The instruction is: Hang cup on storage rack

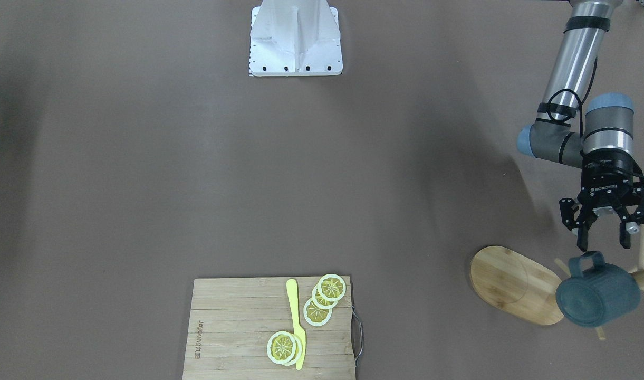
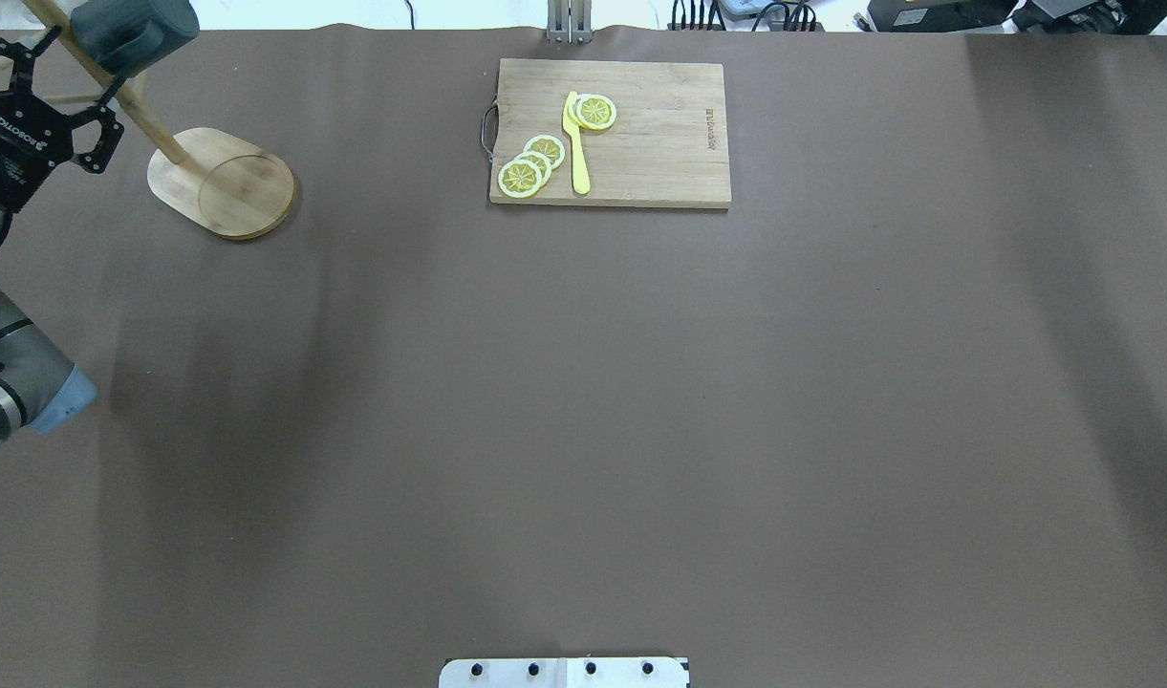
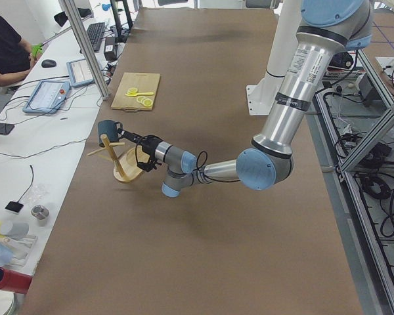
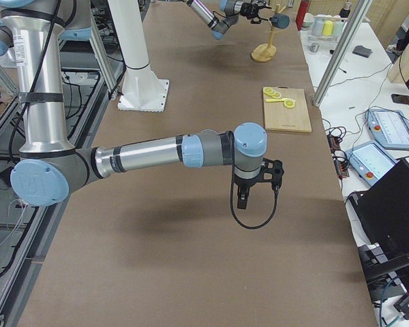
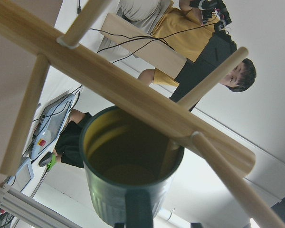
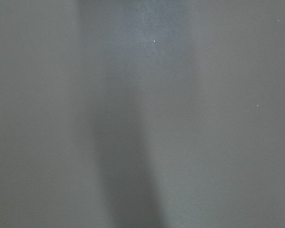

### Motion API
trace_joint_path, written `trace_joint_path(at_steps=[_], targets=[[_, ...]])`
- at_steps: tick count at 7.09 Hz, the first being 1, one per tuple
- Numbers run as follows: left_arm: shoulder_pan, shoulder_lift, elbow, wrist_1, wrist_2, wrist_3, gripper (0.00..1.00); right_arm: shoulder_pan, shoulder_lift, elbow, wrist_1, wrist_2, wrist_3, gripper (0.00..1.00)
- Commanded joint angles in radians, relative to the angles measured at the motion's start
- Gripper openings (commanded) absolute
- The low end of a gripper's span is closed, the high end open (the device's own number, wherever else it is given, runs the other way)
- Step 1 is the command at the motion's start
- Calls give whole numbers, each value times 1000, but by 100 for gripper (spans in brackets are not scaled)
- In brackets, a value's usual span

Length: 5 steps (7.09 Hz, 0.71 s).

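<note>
Lower right of the front-facing frame: dark teal-blue ribbed mug [image 1: 598, 295] is seen off the worktop [image 1: 322, 184], lying sideways up on the light bamboo mug tree [image 1: 514, 285], loop handle pointed at the left pincer [image 1: 604, 240]. The carrying peg can be made out in the left wrist view. Left pincer is half open, nothing gripped, positioned just beside the handle. Right pincer [image 4: 245, 197] is shown only in the right side view, over bare worktop; open or closed can't be told. Rectangular bamboo cutting board [image 1: 232, 327] with lemon slices [image 1: 332, 287] is placed bottom centre.
</note>
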Motion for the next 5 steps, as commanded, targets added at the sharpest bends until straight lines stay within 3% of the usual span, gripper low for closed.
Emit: trace_joint_path(at_steps=[1, 2, 5], targets=[[1, 23, -16, -17, 0, 0, 98, 0, -2, -1, 0, -2, -2, 100], [1, 51, -33, -47, 0, 0, 98, 0, -2, -2, 0, -2, 0, 100], [1, 190, -241, -49, -2, 8, 98, 0, -8, -2, 0, -6, -2, 100]])
